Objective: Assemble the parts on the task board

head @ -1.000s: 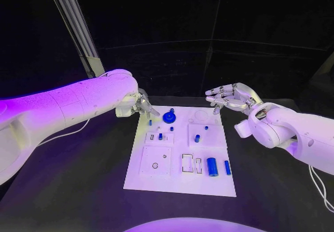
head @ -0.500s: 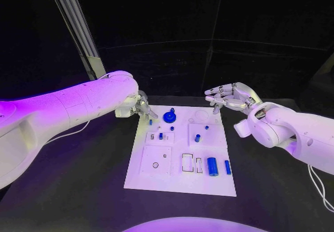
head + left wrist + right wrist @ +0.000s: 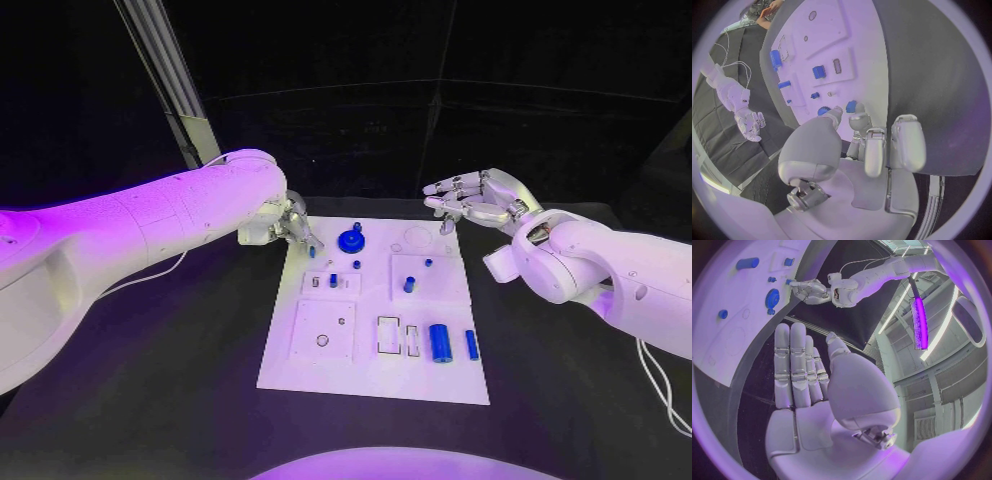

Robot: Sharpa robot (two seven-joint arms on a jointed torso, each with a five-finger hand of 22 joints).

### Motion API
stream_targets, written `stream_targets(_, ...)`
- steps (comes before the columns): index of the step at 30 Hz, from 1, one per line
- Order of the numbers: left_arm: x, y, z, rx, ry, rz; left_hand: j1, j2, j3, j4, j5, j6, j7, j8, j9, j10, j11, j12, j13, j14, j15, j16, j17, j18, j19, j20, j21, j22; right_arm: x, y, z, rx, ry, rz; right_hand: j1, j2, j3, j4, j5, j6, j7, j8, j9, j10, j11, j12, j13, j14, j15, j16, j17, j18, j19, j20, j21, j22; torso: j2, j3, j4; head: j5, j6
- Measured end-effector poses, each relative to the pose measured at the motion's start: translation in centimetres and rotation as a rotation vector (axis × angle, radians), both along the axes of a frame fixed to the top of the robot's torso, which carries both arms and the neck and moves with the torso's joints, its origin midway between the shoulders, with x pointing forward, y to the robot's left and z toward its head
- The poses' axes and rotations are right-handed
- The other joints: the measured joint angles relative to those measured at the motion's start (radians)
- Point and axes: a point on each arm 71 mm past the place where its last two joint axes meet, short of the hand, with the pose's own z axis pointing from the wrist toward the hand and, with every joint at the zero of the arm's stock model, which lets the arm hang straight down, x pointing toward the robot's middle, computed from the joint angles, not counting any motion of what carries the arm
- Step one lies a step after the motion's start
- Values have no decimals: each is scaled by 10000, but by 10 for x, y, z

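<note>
Our left hand at far-left corner of board, fingertips just above small blue peg standing on board. We judge step: reaching to grasp that peg. Next move calls for closing fingers on the peg.

Our right hand hovers over far-right corner, fingers apart, holding nothing.

Blue gear just beside left hand; larger blue cylinders lie at near edge. Board mid-desk.
</note>
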Motion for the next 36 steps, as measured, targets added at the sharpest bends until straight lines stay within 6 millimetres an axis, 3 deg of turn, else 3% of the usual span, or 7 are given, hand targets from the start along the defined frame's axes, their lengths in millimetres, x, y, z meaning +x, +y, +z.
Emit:
stream_targets(10, 0, -1, -2, 10, 32, -25, 213, 215, 57, -111, 0, 34, 34, -38, -69, 0, 0, 0, 1, 0, 0, 0, 0, 0, 0, 0, 0, 15, 0, 0, 0, 1, 1, 4, 0, 0, 0, 0, 0, 0, 0, 0, 0, 0, 0, 0, 1, 0, 0, 0, 0, 0, 0, 0, 0, 1, -1, 2, -6, -7, -16)
stream_targets(31, 1, -3, -2, -53, -60, -24, 216, 219, 58, -111, 0, 34, 34, -38, -84, 0, -1, 0, -7, -1, -1, 0, 0, 0, 0, -1, 0, 38, 0, 1, 0, 4, 7, 20, 0, 0, 0, 0, 0, 0, 0, -1, 0, 0, 0, 0, 2, 0, 0, 0, 0, 0, 0, 0, 0, 2, -2, 2, -5, -21, -42)
stream_targets(36, 2, -3, -2, -47, -59, -14, 432, 435, 166, -219, 0, 34, 34, -38, -139, 0, 0, 0, -6, -1, 0, 0, 0, 1, 0, -1, 0, 41, 0, 1, 0, 5, 10, 28, 0, 0, 0, 0, 0, 0, 0, -1, 0, 0, 0, 0, -17, 0, 0, 0, 0, -1, 0, 0, 0, -13, -2, 1, -5, -20, -49)
